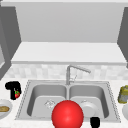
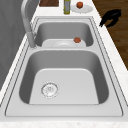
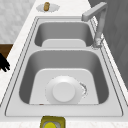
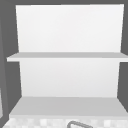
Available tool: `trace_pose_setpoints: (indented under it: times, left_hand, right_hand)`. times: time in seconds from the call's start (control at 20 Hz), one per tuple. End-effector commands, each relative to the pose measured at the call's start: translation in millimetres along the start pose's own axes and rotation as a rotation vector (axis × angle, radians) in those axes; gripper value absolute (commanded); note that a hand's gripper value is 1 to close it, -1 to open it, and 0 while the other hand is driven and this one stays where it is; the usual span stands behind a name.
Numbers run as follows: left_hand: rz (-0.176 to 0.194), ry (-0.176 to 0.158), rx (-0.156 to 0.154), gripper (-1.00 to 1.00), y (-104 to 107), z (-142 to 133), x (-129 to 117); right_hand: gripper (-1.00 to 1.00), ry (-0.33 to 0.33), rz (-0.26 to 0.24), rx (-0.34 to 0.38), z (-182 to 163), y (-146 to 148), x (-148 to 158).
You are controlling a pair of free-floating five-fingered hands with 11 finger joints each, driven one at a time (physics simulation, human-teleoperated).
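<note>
The left hand [image 1: 13, 88] hung over the counter left of the sink [image 1: 25, 100], fingers curled round a small red and green thing [image 1: 17, 94] (too small to tell what it was). Just below it a plate [image 1: 2, 113] carried a brown piece of food [image 1: 4, 108]. The right hand [image 1: 95, 122] hovered at the sink's front edge, near the right basin; in the left side view its fingers [image 2: 110, 17] looked bent and apart, holding nothing. A white plate [image 3: 63, 93] lay on the floor of the right basin. A big red ball [image 1: 67, 115] sat in front, over the divider. The faucet [image 1: 75, 68] pointed toward the right basin. A yellow-green jar [image 1: 123, 94] stood on the counter to the right, beside another plate [image 2: 83, 9] bearing a red fruit [image 2: 79, 4].
</note>
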Motion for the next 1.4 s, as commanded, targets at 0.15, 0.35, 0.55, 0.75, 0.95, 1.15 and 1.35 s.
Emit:
trace_pose_setpoints:
  times: [0.15, 0.35, 0.55, 0.75, 0.95, 1.15, 1.35]
  left_hand:
    - [0.004, -0.003, -0.003, 1.00, -5.2, 58.5, -29.0]
    - [-0.004, -0.021, 0.026, 1.00, -23.6, 94.4, -55.7]
    - [-0.004, -0.030, 0.031, 1.00, -42.1, 129.8, -78.4]
    - [-0.004, -0.033, 0.033, 1.00, -58.5, 164.9, -101.9]
    - [-0.002, -0.036, 0.028, 1.00, -68.6, 197.7, -124.6]
    - [-0.004, -0.047, 0.039, 1.00, -79.1, 229.2, -147.7]
    - [-0.016, -0.058, 0.054, 1.00, -94.8, 261.6, -169.5]
  right_hand:
    - [0.00, 0.000, 0.000, 0.000, 0.0, 0.0, 0.0]
    - [0.00, 0.000, 0.000, 0.000, 0.0, 0.0, 0.0]
    - [0.00, 0.000, 0.000, 0.000, 0.0, 0.0, 0.0]
    - [0.00, 0.000, 0.000, 0.000, 0.0, 0.0, 0.0]
    - [0.00, 0.000, 0.000, 0.000, 0.0, 0.0, 0.0]
    - [0.00, 0.000, 0.000, 0.000, 0.0, 0.0, 0.0]
    - [0.00, 0.000, 0.000, 0.000, 0.0, 0.0, 0.0]
